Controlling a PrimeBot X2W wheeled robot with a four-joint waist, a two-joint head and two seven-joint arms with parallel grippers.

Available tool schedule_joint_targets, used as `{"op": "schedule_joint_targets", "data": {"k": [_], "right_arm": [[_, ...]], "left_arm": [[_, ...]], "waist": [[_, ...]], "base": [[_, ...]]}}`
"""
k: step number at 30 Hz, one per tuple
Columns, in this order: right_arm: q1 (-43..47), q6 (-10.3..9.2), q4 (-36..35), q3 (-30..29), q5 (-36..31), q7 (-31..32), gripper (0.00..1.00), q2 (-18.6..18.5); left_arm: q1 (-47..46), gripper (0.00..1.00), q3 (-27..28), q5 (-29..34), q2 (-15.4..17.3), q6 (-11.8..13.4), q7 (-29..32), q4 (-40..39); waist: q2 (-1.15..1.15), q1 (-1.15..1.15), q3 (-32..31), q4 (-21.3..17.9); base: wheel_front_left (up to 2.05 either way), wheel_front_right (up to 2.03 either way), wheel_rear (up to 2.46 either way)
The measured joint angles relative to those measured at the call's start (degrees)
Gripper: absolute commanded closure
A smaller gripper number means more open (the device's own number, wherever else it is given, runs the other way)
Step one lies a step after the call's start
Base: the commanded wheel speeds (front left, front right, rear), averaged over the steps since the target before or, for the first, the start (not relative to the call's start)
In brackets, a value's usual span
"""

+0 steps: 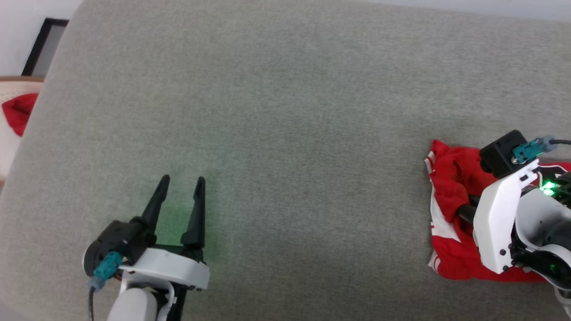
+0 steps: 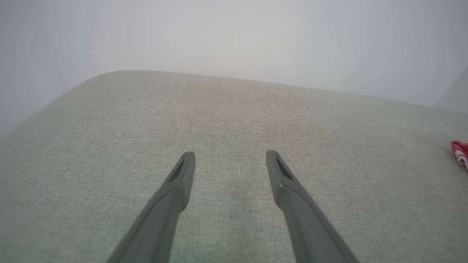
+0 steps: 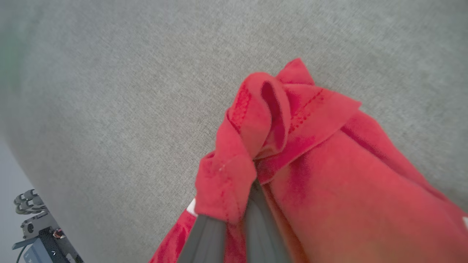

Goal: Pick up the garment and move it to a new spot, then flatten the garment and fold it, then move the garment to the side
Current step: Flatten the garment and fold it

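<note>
The garment is a crumpled red shirt with white trim, lying at the right edge of the grey cushioned surface. My right gripper reaches into it from the right. In the right wrist view the gripper is shut on a bunched fold of the red garment, and cloth drapes over its fingertips. My left gripper rests open at the lower left, well away from the shirt, with nothing between its fingers. A small corner of the garment shows at the far right of the left wrist view.
A pale woven basket with a small red cloth stands off the surface's left edge, next to a black-framed panel. Bare grey fabric stretches between the two grippers. Dark robot hardware shows at the lower left of the right wrist view.
</note>
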Motion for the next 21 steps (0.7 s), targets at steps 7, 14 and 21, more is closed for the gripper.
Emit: {"op": "schedule_joint_targets", "data": {"k": [7,14,21], "right_arm": [[-0.86,0.00,3.56,3.16,-0.59,-3.80,0.59,-0.62],[-1.22,0.00,4.46,2.03,1.12,-7.53,0.00,0.30],[0.21,0.00,6.10,-0.56,2.09,-16.62,0.00,0.23]], "left_arm": [[-0.99,0.00,-0.47,-0.04,-0.41,0.00,0.01,1.36],[0.00,0.00,0.48,-0.14,0.13,0.00,0.01,2.90],[0.63,0.00,0.16,-0.68,1.38,0.00,0.01,4.10]], "waist": [[0.00,0.00,0.47,1.22],[0.00,0.00,-1.77,0.02],[0.00,0.00,-4.65,-2.54]], "base": [[0.00,0.00,0.00],[0.00,0.00,0.00],[0.00,0.00,0.00]]}}
